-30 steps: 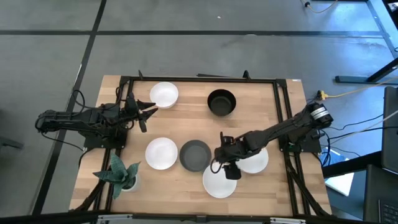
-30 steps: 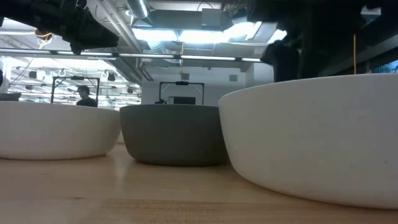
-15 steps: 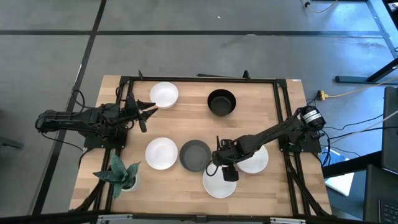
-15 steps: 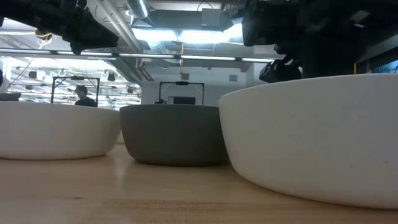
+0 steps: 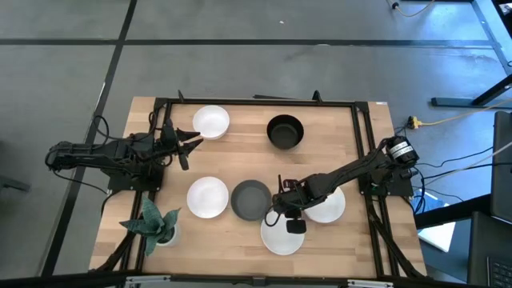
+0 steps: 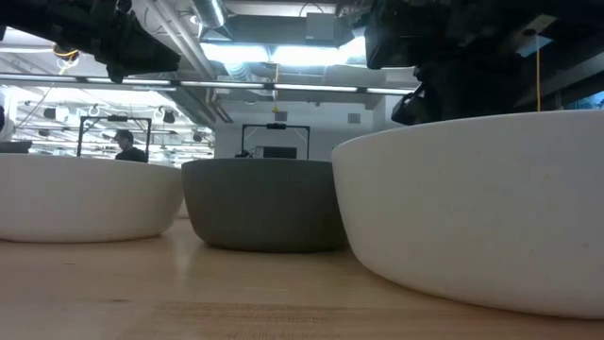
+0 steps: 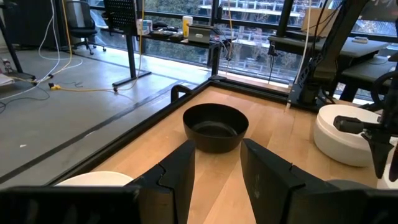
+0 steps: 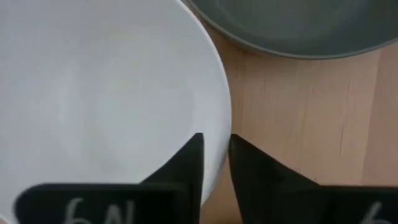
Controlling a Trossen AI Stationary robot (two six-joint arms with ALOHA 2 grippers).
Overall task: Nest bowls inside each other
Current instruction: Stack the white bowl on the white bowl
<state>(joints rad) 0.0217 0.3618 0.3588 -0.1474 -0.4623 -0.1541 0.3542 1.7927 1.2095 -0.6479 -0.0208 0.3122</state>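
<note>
While the right end effector [image 5: 285,217] pinches the front white bowl's [image 5: 280,237] rim, a grey bowl [image 5: 251,200] sits just beside.

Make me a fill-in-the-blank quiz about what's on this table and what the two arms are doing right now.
1. The right gripper pinches the rim of a ____ bowl at the table's front edge.
2. The grey bowl sits between two ____ bowls.
3. The left gripper hangs beside the white bowl with its fingers ____.
4. The potted plant stands at the table's front ____ corner.

Missing words: white; white; open; left
</note>
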